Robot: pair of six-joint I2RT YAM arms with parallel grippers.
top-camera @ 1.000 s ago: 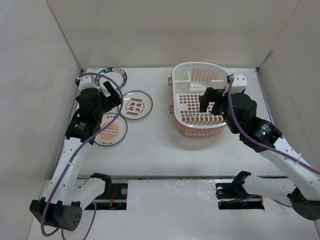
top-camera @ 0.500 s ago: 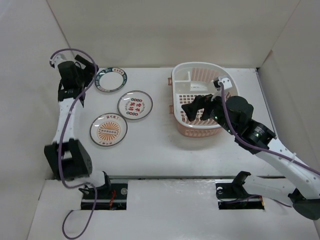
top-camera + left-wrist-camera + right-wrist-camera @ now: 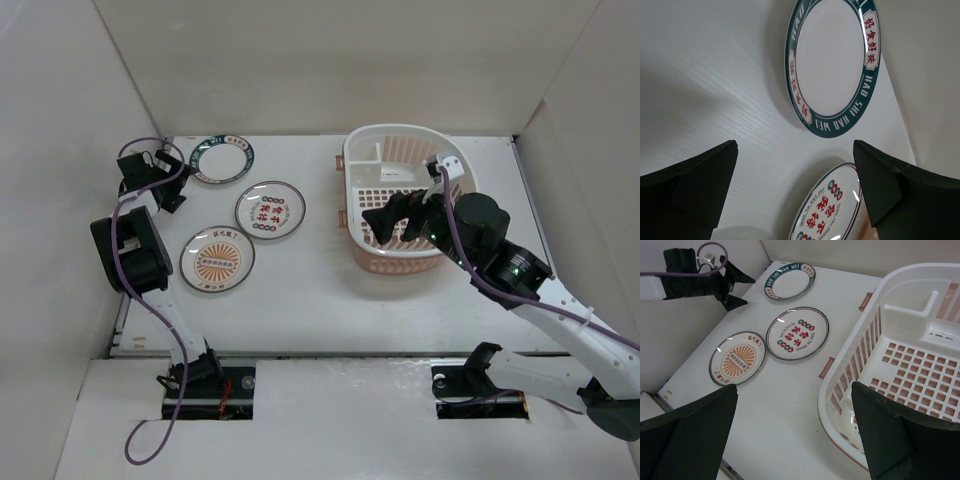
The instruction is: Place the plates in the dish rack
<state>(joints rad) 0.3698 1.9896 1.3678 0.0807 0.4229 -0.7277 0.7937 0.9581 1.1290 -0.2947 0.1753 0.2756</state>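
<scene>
Currently pre-grasp; no plate loaded. Your left jaws gape empty, with the green-rimmed plate flat on the counter just ahead of them. Your right jaws gape empty above the dish rack. Next, likely: lower left, pinch that plate's rim.

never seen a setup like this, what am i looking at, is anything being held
It is a robot: a left arm and a right arm fixed at a white table's near edge. One picture looks down from above; the other two come from wrist cameras, so the dark wedges at the bottom are that arm's own fingers. Three plates lie there: a green-rimmed plate, a red-lettered one, an orange sunburst one, beside an empty pink-and-white dish rack. The left pincer is open near the green-rimmed plate, the right pincer open above the rack. Neither holds anything.
</scene>
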